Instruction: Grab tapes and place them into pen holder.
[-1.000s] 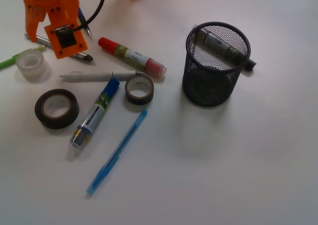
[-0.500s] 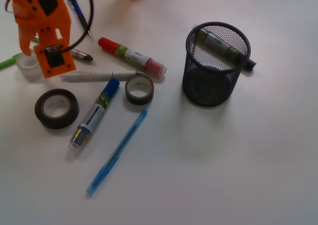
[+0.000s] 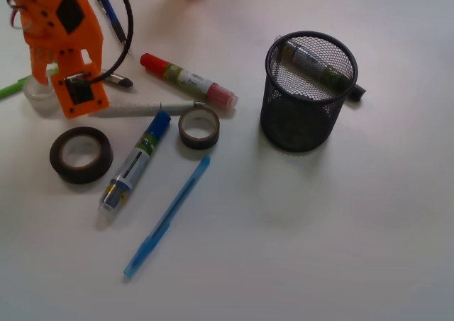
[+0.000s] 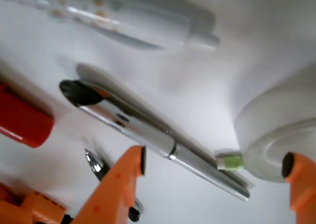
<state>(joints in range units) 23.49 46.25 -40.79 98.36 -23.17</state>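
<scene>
The translucent whitish tape (image 3: 37,96) sits at the far left of the tabletop (image 3: 319,229), and the orange pincer (image 4: 215,167) is right down on it, jaws spread wide. In the wrist view the roll's pale curved wall (image 4: 276,135) fills the right side, touching the right fingertip (image 4: 288,164), while the left fingertip (image 4: 142,160) stands well off. A chrome pen (image 4: 158,135) with a black end runs slantwise between the jaws, a little off the roll.

That pen is the snag, I'd say: close now and the pincer may pinch pen and roll together, or catch only the roll's edge. Better to shift so the roll sits between the two jaws with the pen outside, then squeeze gently, since a thin plastic ring may squirt free.

Further out, the wide dark tape (image 3: 81,154) lies flat near the left edge, and the smaller dark tape (image 3: 198,127) lies just beside a white pen (image 3: 142,109). A red marker (image 3: 188,81), a blue-capped marker (image 3: 135,166) and a blue pen (image 3: 167,216) are scattered around. The pen holder (image 3: 309,91) stands upright well to the right, with a marker lying behind it and no tape visible in it.

The tabletop is plain white and smooth; nothing of the room beyond shows.
</scene>
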